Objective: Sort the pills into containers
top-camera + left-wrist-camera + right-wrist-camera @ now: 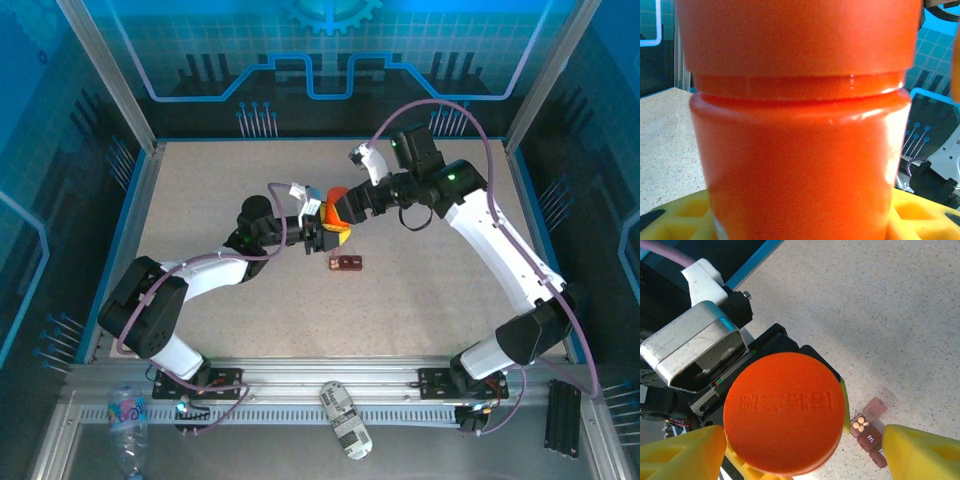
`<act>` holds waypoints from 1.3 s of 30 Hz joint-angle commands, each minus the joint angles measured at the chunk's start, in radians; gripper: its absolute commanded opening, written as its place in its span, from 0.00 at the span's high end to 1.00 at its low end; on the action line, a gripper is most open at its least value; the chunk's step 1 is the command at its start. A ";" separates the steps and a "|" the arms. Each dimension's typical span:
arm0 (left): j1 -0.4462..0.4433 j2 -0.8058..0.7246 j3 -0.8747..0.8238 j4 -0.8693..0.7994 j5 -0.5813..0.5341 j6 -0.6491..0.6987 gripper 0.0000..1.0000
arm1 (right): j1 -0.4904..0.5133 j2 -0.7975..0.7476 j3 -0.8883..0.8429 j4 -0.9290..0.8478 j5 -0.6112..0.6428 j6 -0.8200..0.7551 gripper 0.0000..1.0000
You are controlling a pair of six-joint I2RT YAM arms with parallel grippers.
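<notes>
The pill box (pixel 347 263) lies nearest me on the tabletop (pixel 420 300), one cell open with pills (pixel 859 425) inside. For the step in hand I'd close the right gripper (pixel 800 455) evenly on the cap (pixel 782 412), squeeze firmly, then twist, keeping the bottle upright. My left gripper (pixel 316 232) is half closed on the orange bottle (pixel 800 150), gripping its body. The right one is wide open, a finger on either side of the cap, holding nothing yet

A speckled beige counter (pixel 430 290) sits evenly lit inside blue translucent wall panels (pixel 330 40) printed with circuit patterns. Aluminium posts (pixel 105 75) frame them, and an aluminium rail (pixel 330 372) borders the near edge.
</notes>
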 commanded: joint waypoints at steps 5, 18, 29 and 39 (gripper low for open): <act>0.005 0.005 0.040 0.021 0.041 -0.019 1.00 | 0.021 0.031 0.048 0.016 -0.015 0.013 0.19; 0.004 0.014 0.037 0.040 0.049 -0.033 1.00 | 0.024 0.053 0.067 0.052 -0.050 0.060 0.29; 0.004 0.013 0.041 0.045 0.043 -0.033 1.00 | 0.047 0.052 0.034 0.053 -0.040 0.066 0.50; 0.004 0.007 0.023 0.048 -0.017 -0.001 1.00 | 0.110 -0.045 -0.148 0.270 0.172 0.330 0.77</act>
